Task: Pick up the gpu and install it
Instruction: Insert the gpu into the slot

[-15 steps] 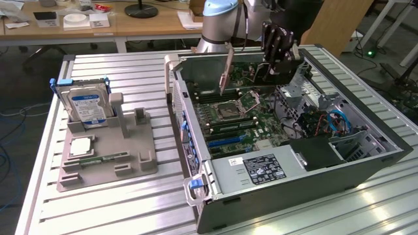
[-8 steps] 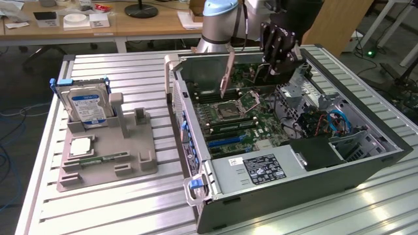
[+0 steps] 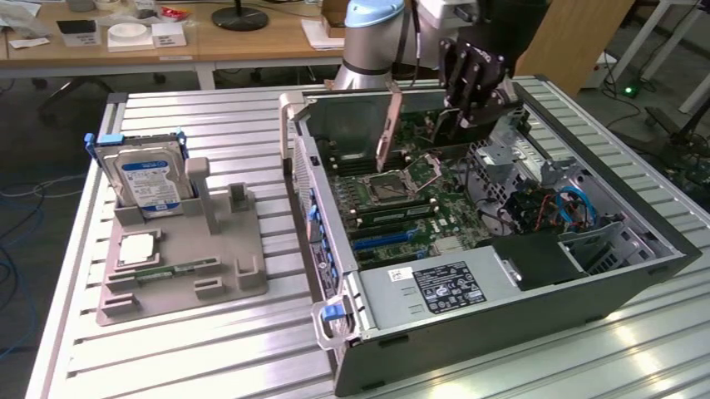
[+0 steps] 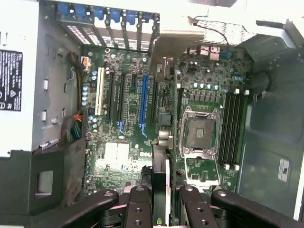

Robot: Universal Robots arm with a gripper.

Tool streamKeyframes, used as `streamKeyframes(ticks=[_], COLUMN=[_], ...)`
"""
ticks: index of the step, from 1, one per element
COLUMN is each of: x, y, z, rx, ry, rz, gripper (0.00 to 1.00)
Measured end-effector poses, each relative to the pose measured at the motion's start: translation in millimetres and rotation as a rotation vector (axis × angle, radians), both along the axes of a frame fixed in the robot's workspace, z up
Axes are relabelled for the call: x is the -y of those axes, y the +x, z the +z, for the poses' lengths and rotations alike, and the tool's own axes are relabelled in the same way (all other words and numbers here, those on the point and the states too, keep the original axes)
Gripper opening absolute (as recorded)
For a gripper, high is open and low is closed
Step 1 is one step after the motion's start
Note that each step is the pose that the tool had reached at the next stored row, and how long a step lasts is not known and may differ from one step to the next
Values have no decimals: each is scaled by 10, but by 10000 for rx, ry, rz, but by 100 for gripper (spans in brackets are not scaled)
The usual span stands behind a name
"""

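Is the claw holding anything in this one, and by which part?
Yes: the gpu, pinched across its flat faces near the upper edge, hanging edge-on in the claw above the motherboard.

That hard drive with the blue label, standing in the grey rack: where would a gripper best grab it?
Probably its upper half, from straight above, with fingers pinching the labelled face and the back. The hard drive stands upright with its lower end sunk in the rack, so the top is the free part, and a straight lift should slide it out.
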State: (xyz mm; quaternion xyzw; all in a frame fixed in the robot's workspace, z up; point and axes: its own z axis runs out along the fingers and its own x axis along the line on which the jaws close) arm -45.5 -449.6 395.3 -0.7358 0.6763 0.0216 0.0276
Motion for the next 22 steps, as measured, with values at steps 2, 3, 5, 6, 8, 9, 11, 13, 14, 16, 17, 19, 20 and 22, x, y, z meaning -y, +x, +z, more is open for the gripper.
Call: streamKeyframes(ticks=[2,3,5,6,8,9,11,13,14,16,17,19,20,22], x=[1,2,3,4,6,6,6,6,6,6,6,6,6,6], y=[0,0,0,0,0,0,1,0,0,1,0,0,0,0], z=[-1,-1,-1,-1,-1,-4,-13,-23,-29,-32,-33,-35,-35,-35], rx=[12,18,30,37,46,48,52,56,59,61,62,63,63,63], ry=[0,0,0,-1,-1,-1,-2,-3,-4,-6,-7,-4,-4,-4], rz=[222,341,587,705,819,812,546,185,13,-169,-171,-173,-173,-172], gripper=[27,27,27,27,27,27,27,27,27,27,27,27,27,27])
